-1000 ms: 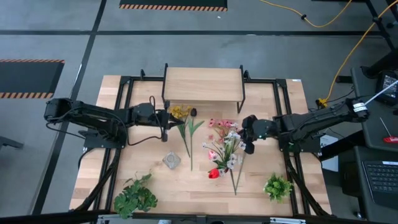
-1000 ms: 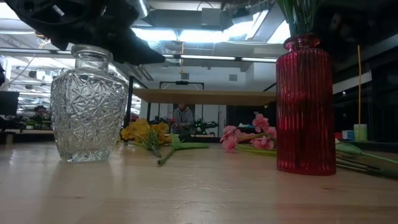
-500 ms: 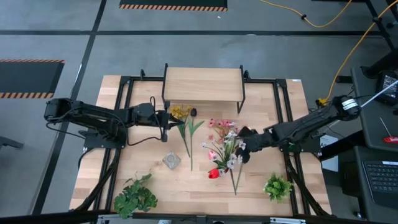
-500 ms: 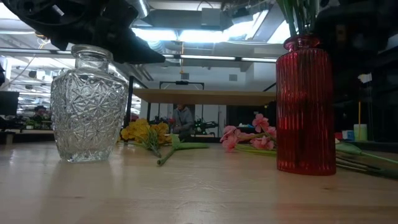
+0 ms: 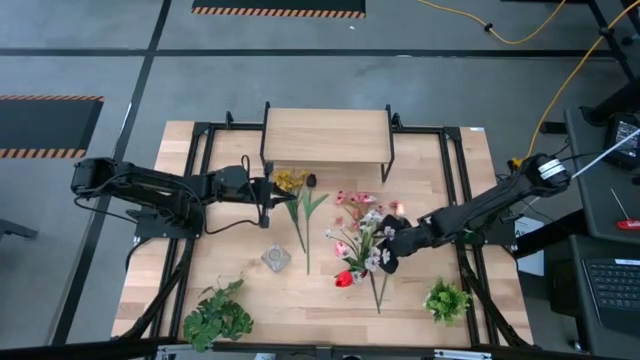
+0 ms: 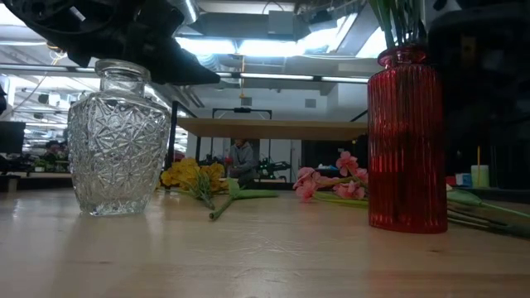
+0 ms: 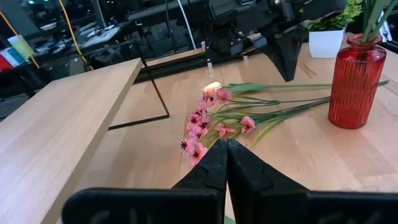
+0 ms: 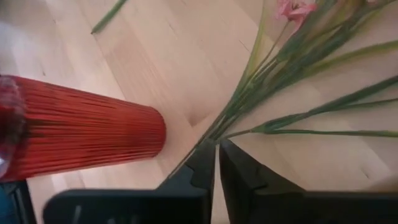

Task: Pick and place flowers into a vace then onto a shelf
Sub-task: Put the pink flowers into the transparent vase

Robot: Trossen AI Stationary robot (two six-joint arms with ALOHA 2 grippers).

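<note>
The flowers (image 5: 360,235) lie in a loose heap on the table right of centre, their pink blossoms (image 7: 202,124) toward the shelf (image 5: 326,135). A yellow bunch (image 5: 290,180) and one dark-headed stem lie nearer my left gripper (image 5: 266,195), which hangs shut beside them and touches nothing. A red ribbed vase (image 5: 343,278) stands upright with green stems in it. A clear cut-glass vase (image 5: 276,258) stands to its left. My right gripper (image 8: 217,158) hovers just over the gathered stem ends (image 8: 249,99) beside the red vase (image 8: 81,130), with only a thin slit between its fingers.
Two leafy green plants stand near the front edge, one at the left (image 5: 218,315) and one in a white pot at the right (image 5: 446,298). Black frame rails (image 5: 455,170) run along both table sides. A person (image 6: 243,157) sits in the room far behind.
My right gripper has swung toward the table's near edge and a little leftward, sinking and rolling as it went, from beside the flower heap to just above the stems next to the red vase. The flowers and vases have not moved.
</note>
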